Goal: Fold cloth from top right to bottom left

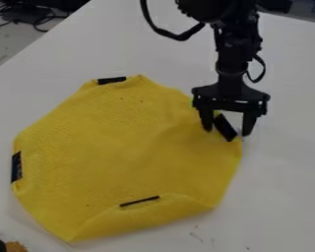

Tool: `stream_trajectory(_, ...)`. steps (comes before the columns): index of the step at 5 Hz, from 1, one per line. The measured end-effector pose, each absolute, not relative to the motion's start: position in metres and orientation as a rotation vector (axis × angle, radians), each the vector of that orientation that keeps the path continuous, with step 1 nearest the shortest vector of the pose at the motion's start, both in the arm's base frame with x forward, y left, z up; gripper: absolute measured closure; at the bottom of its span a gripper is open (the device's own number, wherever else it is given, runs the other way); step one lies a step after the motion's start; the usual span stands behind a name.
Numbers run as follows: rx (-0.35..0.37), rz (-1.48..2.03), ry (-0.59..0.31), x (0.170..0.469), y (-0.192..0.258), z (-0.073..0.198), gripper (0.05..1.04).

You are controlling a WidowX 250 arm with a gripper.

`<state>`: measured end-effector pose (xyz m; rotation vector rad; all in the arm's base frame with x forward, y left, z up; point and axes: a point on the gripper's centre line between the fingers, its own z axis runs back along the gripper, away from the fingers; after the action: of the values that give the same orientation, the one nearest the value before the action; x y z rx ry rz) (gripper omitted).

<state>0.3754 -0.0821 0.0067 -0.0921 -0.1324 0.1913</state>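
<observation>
My gripper (pixel 226 129) hangs over the right edge of the yellow cloth (pixel 134 147), its fingers apart. Between them lies a black patch (pixel 225 127) on the cloth's upper right edge; the left finger is over the cloth, and the right one stands just beyond its edge. The cloth lies spread in a roughly eight-sided shape, with more black patches at its top and left edges. Along the bottom its edge is turned up in a shallow fold, beside a thin black strip (pixel 140 201).
The white table (pixel 285 162) surrounds the cloth. At the bottom left corner is a black and orange-brown object (pixel 14 246). Dark cables (pixel 35 20) lie beyond the table at the top left.
</observation>
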Motion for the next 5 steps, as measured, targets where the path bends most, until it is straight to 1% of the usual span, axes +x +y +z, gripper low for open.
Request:
stream_trajectory(1, -0.125, 0.211, -0.16, 0.375, -0.079, 0.005, 0.133)
stream_trajectory(3, -0.097, 0.215, -0.159, 0.374, -0.072, 0.005, 0.711)
stream_trajectory(4, -0.067, 0.246, -0.139, 0.369, -0.068, 0.005, 0.921)
stream_trajectory(5, -0.018, 0.27, -0.117, 0.358, -0.063, 0.015, 1.003)
